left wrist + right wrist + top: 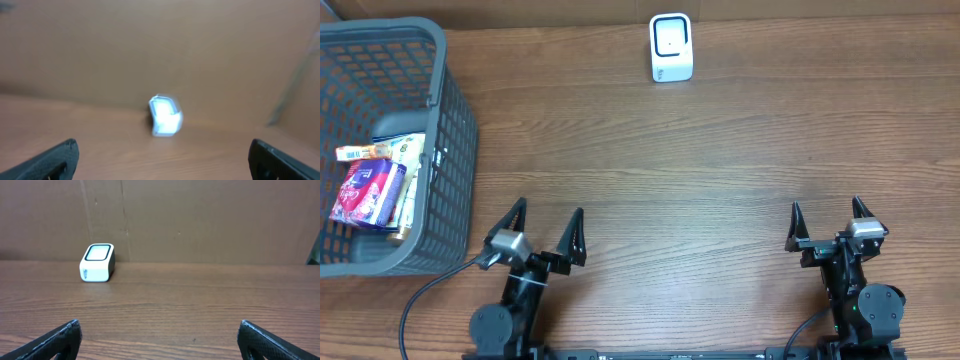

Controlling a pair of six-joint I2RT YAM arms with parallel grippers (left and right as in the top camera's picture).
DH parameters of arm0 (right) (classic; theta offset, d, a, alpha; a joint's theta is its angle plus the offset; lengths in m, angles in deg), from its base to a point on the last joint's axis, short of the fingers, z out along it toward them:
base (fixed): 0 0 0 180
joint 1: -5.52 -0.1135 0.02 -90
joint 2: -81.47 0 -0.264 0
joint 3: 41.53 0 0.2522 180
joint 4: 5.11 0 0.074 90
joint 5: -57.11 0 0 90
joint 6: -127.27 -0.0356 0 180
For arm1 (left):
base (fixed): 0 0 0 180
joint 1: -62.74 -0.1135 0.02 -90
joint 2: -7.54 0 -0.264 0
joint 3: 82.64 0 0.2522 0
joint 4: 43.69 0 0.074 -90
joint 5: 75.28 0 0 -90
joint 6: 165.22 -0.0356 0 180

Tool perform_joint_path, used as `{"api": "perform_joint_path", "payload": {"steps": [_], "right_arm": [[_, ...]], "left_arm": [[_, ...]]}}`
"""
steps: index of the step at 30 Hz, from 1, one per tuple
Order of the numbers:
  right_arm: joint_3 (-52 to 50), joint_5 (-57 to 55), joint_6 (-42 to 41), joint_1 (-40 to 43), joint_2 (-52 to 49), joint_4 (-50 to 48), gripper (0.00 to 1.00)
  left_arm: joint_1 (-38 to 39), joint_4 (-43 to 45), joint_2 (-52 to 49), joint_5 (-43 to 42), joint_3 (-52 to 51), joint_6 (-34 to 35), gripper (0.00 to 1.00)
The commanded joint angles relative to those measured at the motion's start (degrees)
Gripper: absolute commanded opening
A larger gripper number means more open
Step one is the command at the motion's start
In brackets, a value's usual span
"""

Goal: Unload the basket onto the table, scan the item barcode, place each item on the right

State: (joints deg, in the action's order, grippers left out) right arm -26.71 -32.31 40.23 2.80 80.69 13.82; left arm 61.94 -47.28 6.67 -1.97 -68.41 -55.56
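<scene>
A white barcode scanner (672, 47) with a pale, dark-framed window stands at the far middle of the wooden table; it also shows in the right wrist view (97, 262) and, blurred, in the left wrist view (165, 117). Packaged items (370, 190) lie in a grey basket (455, 120) at the far left. My left gripper (548, 228) is moving, open, above the table near the front edge, right of the basket, holding nothing. At the front right my right gripper (828, 216) is open too, with only bare table between its fingers (55, 340).
A brown cardboard wall (200, 220) runs behind the scanner along the table's far edge. A black cable (420, 300) loops from the left arm near the basket's front corner.
</scene>
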Motion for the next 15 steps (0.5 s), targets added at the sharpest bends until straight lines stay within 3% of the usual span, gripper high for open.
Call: {"api": "perform_joint_path", "payload": {"steps": [1, 5, 9, 12, 15], "right_arm": [[-0.59, -0.55, 0.11, 0.22, 0.61, -0.33, 1.00], [-0.59, -0.55, 0.11, 0.22, 0.61, -0.35, 1.00], [-0.59, -0.55, 0.09, 0.22, 0.61, -0.33, 1.00], [-0.59, -0.55, 0.11, 0.22, 0.61, -0.33, 1.00], [-0.59, -0.55, 0.11, 0.22, 0.61, -0.33, 1.00]], "left_arm": [[0.07, 7.85, 0.61, -12.66, 0.13, 7.61, 1.00], [0.07, 9.09, 0.61, -14.88, 4.83, 7.06, 1.00], [0.07, -0.66, -0.87, -11.85, 15.61, -1.03, 1.00], [0.07, -22.12, -7.80, -1.57, 31.12, -5.11, 1.00], [0.07, -38.07, -17.42, -3.10, 44.68, -11.65, 1.00]]}}
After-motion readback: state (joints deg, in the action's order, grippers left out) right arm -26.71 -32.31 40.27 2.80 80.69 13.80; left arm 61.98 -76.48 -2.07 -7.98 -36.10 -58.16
